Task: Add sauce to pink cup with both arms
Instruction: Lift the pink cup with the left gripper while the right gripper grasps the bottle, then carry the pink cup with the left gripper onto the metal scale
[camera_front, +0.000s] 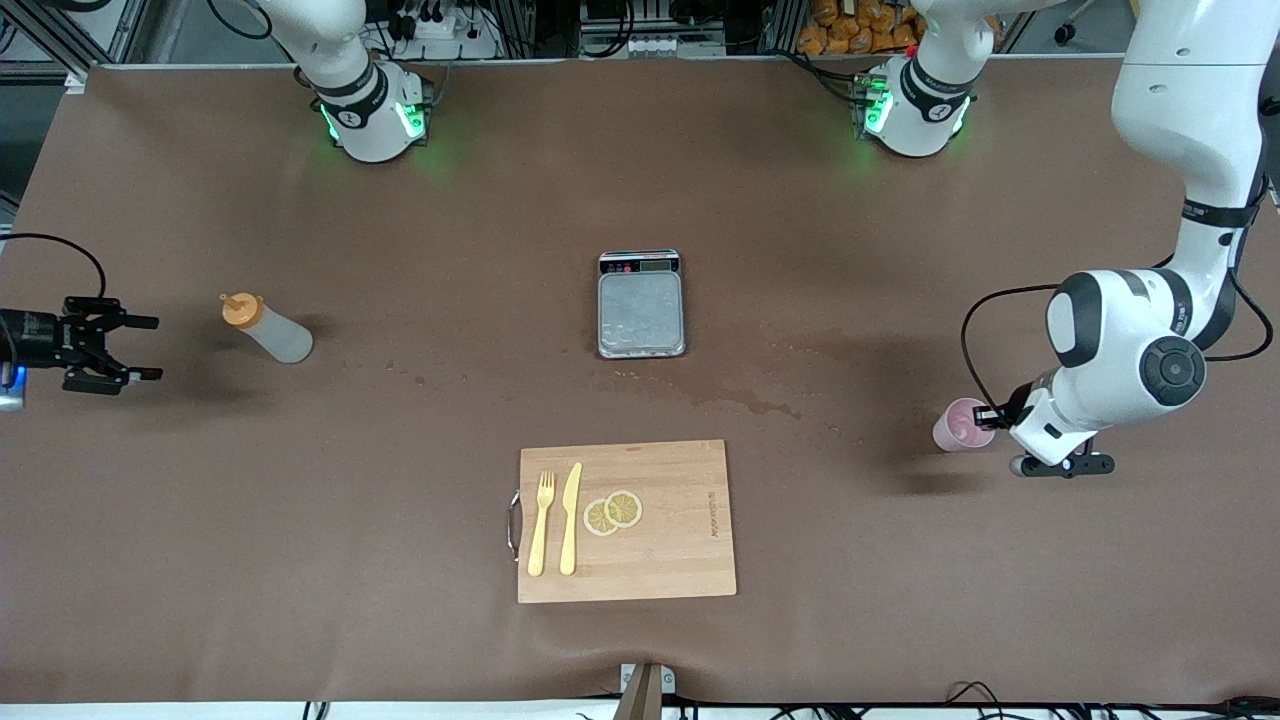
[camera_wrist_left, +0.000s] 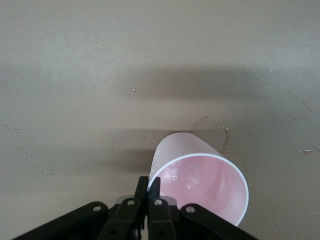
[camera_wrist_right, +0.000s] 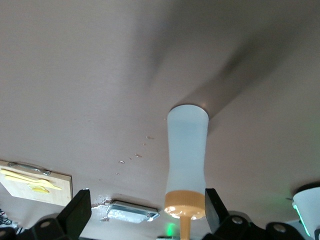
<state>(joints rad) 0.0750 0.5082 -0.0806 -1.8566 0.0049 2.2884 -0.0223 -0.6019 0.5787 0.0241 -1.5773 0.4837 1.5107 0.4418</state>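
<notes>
Two robot arms with glossy white rounded shells. The left arm (camera_front: 1190, 150) carries dark grey circular joint caps and a black band on its forearm; a thin black cable loops from the wrist to its black pincer (camera_front: 985, 418), whose linkage bars show silver screw heads in the left wrist view. The right arm (camera_front: 340, 60) has a black collar ring above its base. Both bases glow green at the sides. The right pincer (camera_front: 150, 348) is black, with two slim fingers and a black cable trailing from it.
</notes>
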